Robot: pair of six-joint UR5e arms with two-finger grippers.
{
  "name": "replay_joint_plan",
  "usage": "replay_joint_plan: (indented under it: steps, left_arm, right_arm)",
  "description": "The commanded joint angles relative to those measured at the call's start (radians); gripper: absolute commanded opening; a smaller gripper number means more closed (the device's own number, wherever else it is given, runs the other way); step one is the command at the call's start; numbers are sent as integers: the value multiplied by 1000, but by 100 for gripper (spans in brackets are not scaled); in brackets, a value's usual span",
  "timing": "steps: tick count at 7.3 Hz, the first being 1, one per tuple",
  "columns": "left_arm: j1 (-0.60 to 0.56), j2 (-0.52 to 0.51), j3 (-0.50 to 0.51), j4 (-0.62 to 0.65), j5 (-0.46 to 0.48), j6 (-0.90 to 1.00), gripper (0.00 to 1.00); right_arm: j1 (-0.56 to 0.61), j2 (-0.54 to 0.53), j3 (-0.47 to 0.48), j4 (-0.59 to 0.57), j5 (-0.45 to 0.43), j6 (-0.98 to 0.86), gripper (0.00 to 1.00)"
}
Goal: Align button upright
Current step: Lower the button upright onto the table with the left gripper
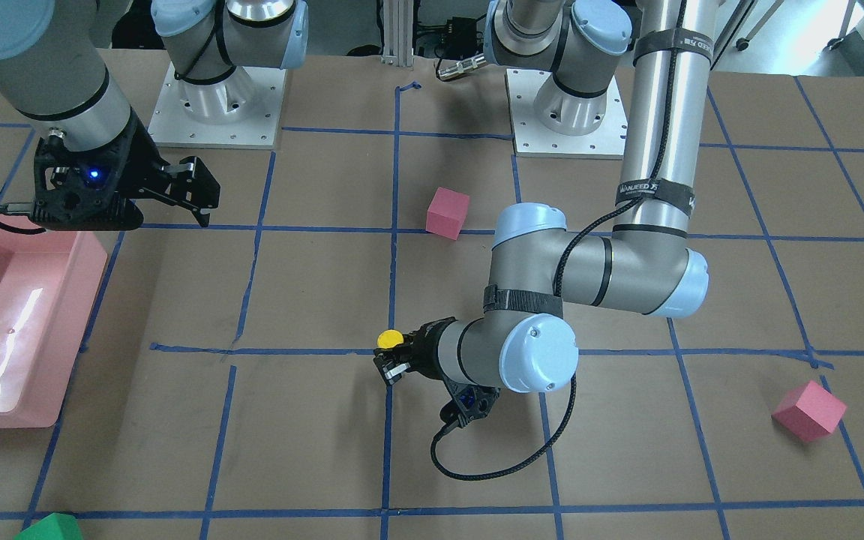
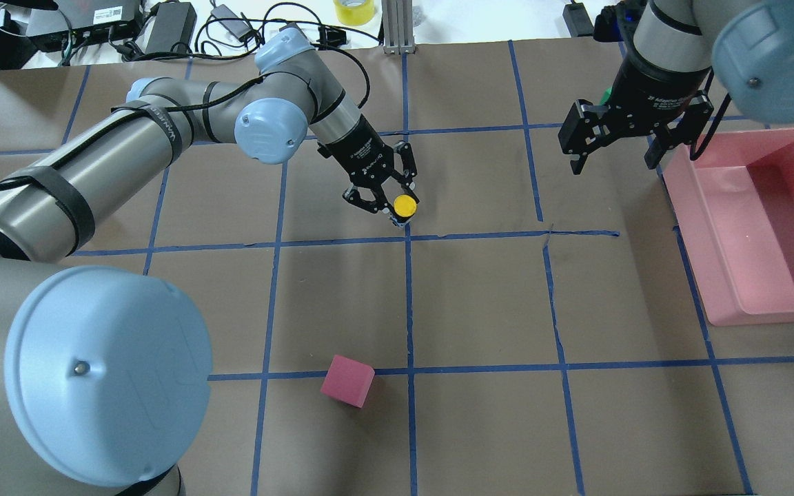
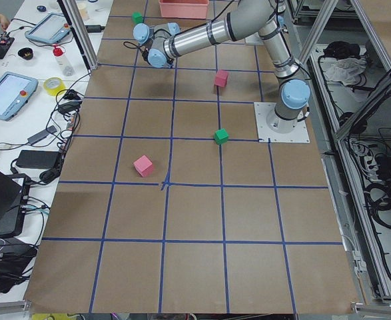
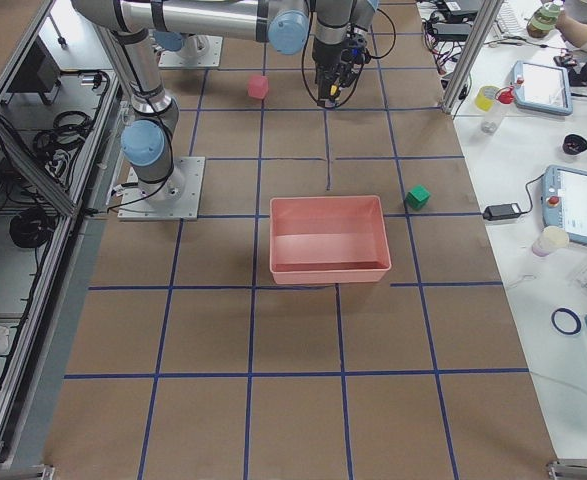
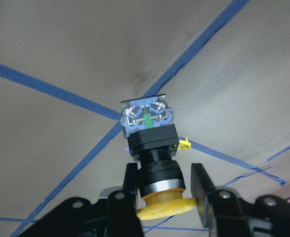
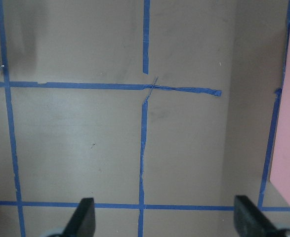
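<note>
- Two fingers [image 5: 130, 180] of the left gripper [image 2: 395, 205] pinch the button [image 5: 149, 133] on its black body, just under the yellow cap.
- The button stands cap-up, contact block toward the paper, by a blue tape crossing [image 2: 409, 238]; whether it touches the table [image 2: 480, 310] I cannot tell.
- The right gripper [image 2: 614, 165] hangs spread wide, holding nothing, just beside the pink bin [image 2: 704, 262].
- One pink cube [image 2: 347, 380] sits well apart, nearer the robot.
</note>
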Motion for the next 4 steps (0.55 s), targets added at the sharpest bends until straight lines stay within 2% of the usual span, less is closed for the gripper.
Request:
replay_joint_plan:
  steps: [1, 4]
  left_arm:
    - [2, -2, -28, -1, -30, 40, 12]
    - [13, -7, -32, -1, -70, 68, 14]
  right_arm:
    - [0, 0, 1, 0, -7, 0, 100]
    - [0, 0, 1, 0, -7, -1, 100]
